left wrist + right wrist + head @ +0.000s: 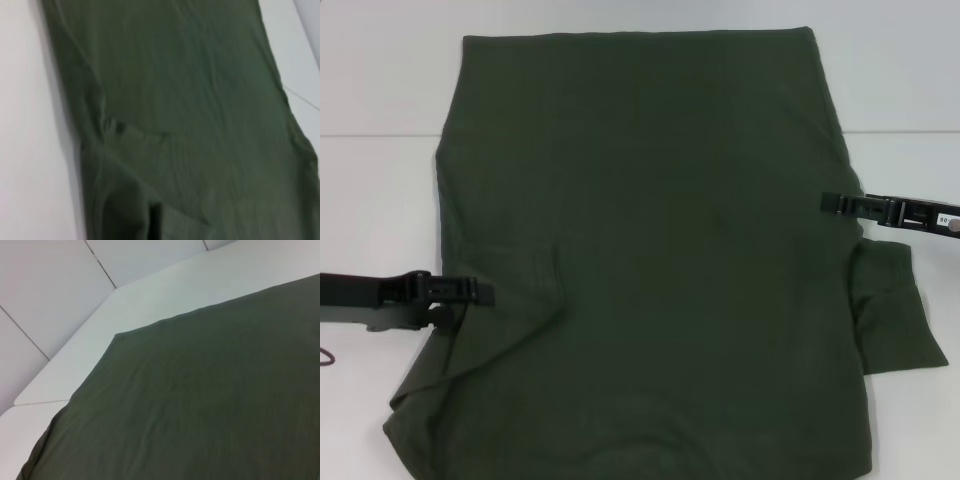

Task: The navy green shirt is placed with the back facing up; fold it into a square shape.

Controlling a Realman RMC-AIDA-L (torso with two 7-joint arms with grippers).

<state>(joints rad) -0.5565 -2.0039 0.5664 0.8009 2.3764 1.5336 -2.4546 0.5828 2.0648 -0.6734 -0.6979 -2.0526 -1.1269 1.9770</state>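
Lying flat, plain back up, navy green shirt (650, 260) covers most of white table (380, 80); spread this way so sides can fold inward. Shirt's left sleeve looks already folded inward on top, cloth bunched at that edge; right sleeve (895, 310) sticks out past shirt's right edge, unfolded. Left gripper (470, 292) sits at shirt's left edge near bunched cloth; grip cannot be confirmed. Right gripper (835, 204) touches shirt's right edge above sleeve; clench cannot be told.
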